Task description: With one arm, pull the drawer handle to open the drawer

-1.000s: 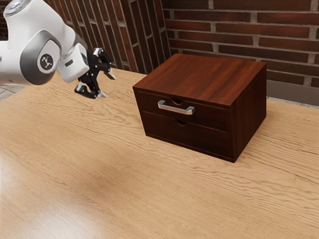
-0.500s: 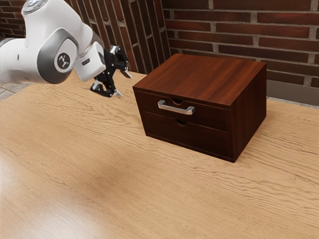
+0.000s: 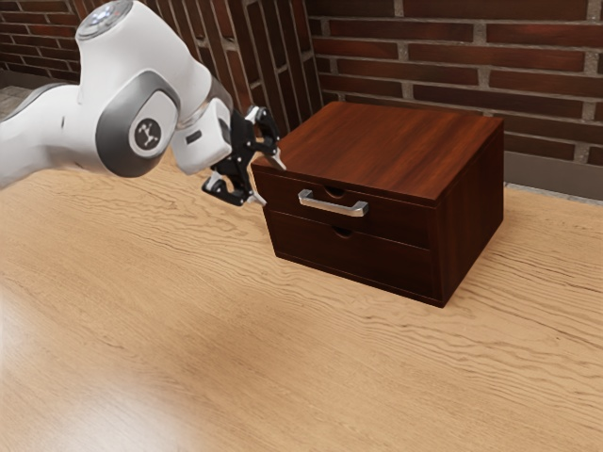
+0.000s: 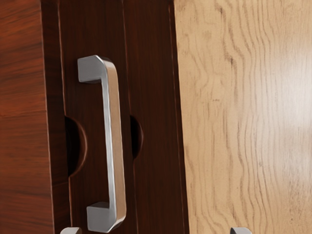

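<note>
**Operator:** Where's the drawer handle?

**Spotter:** Your drawer handle [image 3: 333, 203] is the silver bar on the upper drawer [image 3: 400, 221], which sits flush and closed in the front of the dark cabinet [image 3: 396, 146]. The bar's long axis runs level along that front. In the wrist view [image 4: 111, 146] the bar lies ahead of the hand, with both its feet in sight.

**Operator:** And from my gripper?

**Spotter:** Your gripper [image 3: 268, 181] hangs at the cabinet's front corner, at the exterior view's left. The handle is near it, toward the exterior view's right. Its fingers [image 3: 279, 161] stand apart, one above the other, with nothing between them. They open across the bar rather than along it, so I'd judge you need a sideways shift and a reach in, not a wrist turn.

**Operator:** Anything you can't read?

**Spotter:** I can't tell whether the gripper is touching the cabinet's corner or is just beside it. The gap behind the bar is hard to judge. The lower drawer [image 3: 377, 259] shows only a small notch at its top edge and no bar. The table [image 3: 188, 330] around the cabinet is plain wood.
</note>
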Action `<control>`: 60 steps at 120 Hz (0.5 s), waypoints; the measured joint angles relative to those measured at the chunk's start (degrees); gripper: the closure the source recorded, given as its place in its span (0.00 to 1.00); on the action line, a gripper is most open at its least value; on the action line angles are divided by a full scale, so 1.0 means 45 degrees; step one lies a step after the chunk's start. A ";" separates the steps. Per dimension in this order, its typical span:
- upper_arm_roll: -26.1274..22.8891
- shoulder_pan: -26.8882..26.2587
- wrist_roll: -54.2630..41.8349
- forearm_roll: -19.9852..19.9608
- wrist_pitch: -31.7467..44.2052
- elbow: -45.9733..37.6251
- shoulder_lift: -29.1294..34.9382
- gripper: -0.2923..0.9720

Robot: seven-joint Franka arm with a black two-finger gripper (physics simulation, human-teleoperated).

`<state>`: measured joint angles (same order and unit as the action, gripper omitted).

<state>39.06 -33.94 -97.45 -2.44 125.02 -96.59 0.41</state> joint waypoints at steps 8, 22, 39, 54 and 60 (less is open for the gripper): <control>0.0042 -0.0117 -0.0007 -0.0002 0.0000 0.0012 0.0005 0.49; 0.0136 -0.0260 -0.0016 -0.0004 0.0002 0.0032 0.0010 0.49; 0.0214 -0.0234 -0.0026 0.0001 -0.0002 0.0067 0.0027 0.49; 0.0226 0.0032 -0.0033 0.0056 0.0010 0.0119 0.0013 0.49; 0.0227 0.0178 -0.0035 0.0124 0.0024 0.0152 0.0009 0.49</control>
<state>40.08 -33.14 -97.61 -1.88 125.12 -95.90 0.45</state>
